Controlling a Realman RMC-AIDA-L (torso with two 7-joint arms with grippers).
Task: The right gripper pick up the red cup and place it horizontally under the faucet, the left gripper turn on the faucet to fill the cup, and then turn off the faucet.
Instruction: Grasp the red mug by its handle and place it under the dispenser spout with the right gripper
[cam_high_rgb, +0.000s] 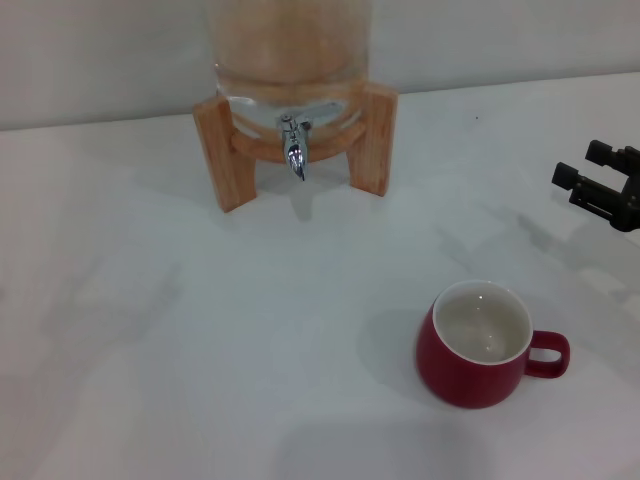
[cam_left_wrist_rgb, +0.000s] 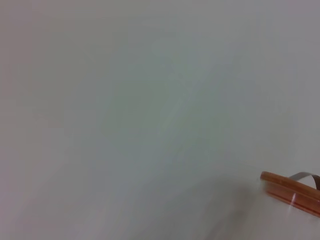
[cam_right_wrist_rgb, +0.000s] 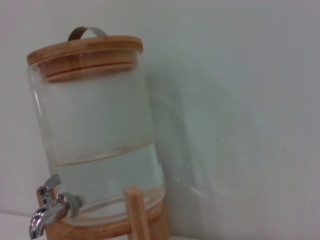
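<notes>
Right gripper (cam_high_rgb: 597, 186) poking in at the table's edge, well right of the faucet (cam_high_rgb: 294, 147) and beyond the red cup (cam_high_rgb: 482, 345), fingers apart, holding nothing. Left gripper nowhere in sight, so can't tell its state. Pretty much at square one: cup not yet picked up, sitting upright well in front and right of the faucet, handle pointing away from it, looks empty inside. Still to do: grab, carry under the spout, open tap, fill, close. Glossy rounded ceramic, white inside, small loop handle. Shiny chrome tap with a little lever, clear glass jar (cam_right_wrist_rgb: 95, 145) partly full, smooth wooden stand (cam_high_rgb: 222, 150) and lid (cam_right_wrist_rgb: 85, 52).
</notes>
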